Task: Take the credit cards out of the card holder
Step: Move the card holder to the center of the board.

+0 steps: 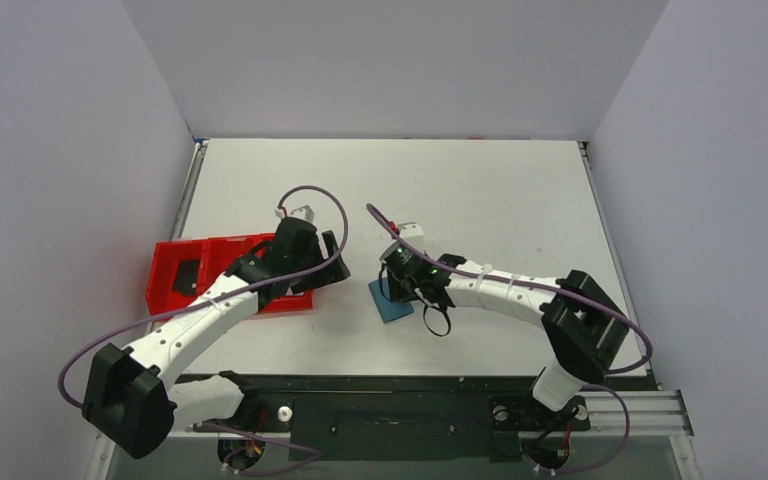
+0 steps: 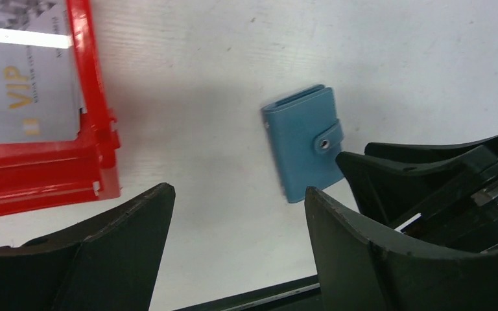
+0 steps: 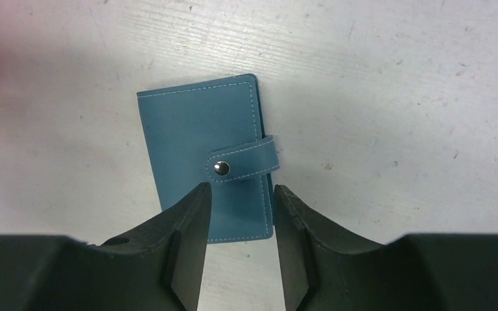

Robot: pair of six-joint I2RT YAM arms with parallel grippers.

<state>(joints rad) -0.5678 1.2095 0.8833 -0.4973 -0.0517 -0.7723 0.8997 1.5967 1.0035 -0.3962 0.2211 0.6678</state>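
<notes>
The blue card holder lies flat on the white table, closed, with its tab snapped over the edge. It also shows in the left wrist view and the top view. My right gripper hovers right over the holder's near half, jaws a narrow gap apart with nothing between them; it also shows in the top view. My left gripper is open and empty, between the tray and the holder. A grey card with gold "VIP" lettering lies in the red tray. No tan card shows.
The red three-compartment tray sits at the left of the table; its rim shows in the left wrist view. The right arm's fingers stand close beside the holder. Grey walls close the table in on three sides.
</notes>
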